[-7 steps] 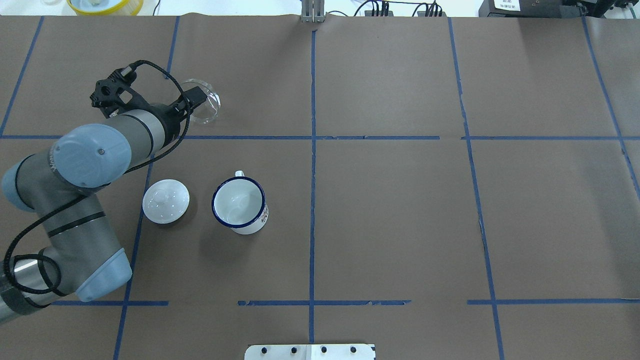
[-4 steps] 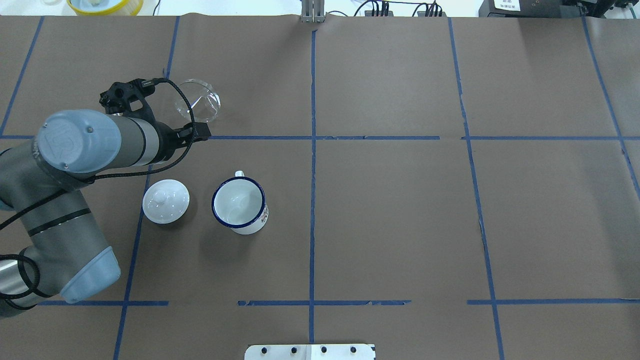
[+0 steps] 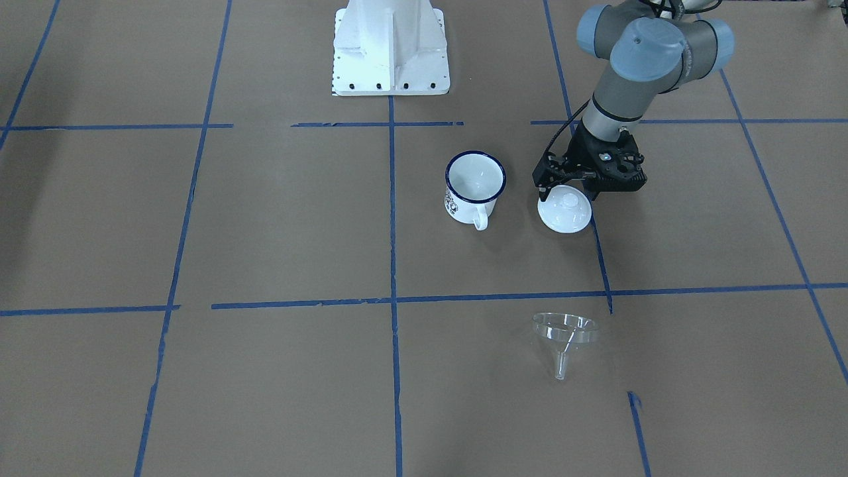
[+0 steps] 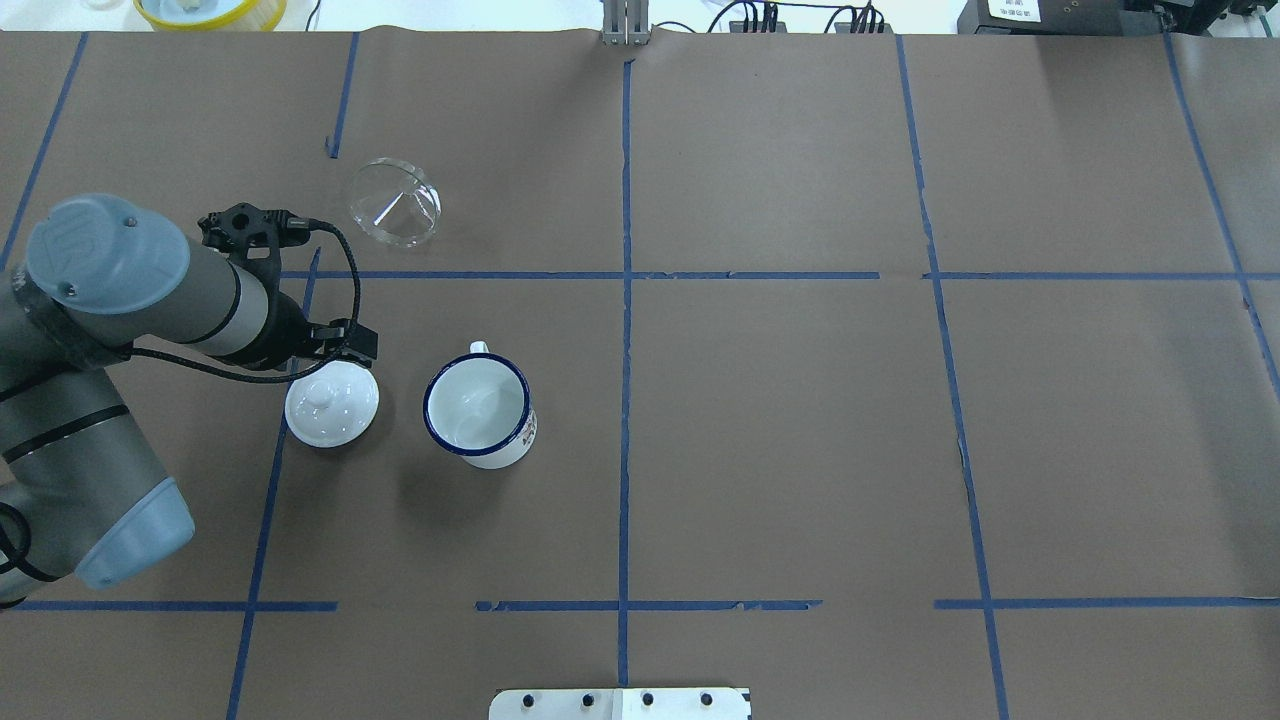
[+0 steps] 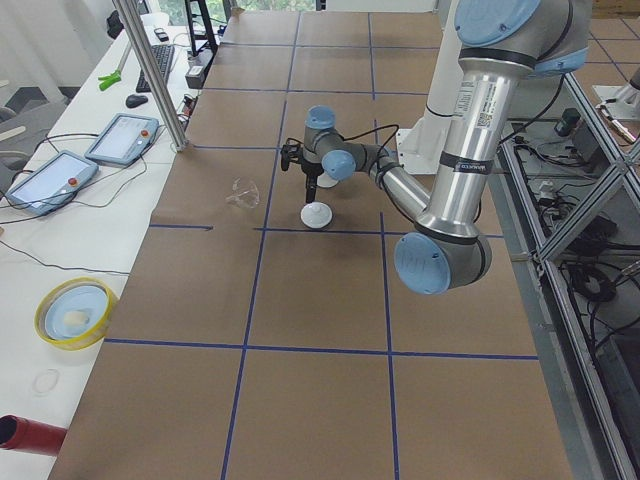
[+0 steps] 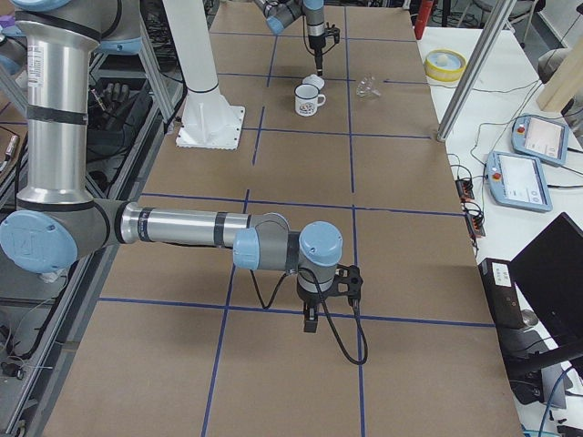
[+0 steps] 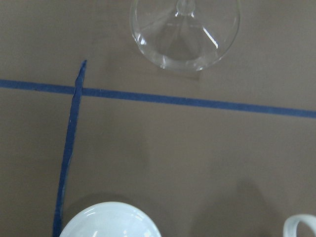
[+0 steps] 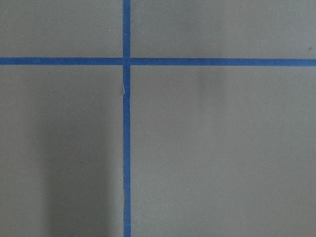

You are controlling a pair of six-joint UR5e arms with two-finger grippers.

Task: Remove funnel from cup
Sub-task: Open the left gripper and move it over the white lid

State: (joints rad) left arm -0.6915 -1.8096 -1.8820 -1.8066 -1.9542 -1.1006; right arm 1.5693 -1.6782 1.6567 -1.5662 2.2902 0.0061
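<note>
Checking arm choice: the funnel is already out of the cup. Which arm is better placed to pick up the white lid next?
Left: the left hand hovers right beside the lid, while the right hand is far from it.

L pincer point(image 4: 348, 347) down; R pincer point(image 6: 310, 320) down.

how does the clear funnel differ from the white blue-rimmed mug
The clear plastic funnel is see-through; the white enamel mug is opaque with a dark blue rim. The funnel lies tipped over; the mug stands upright. The funnel has a thin spout; the mug a side handle. Both rest unheld on the table.
</note>
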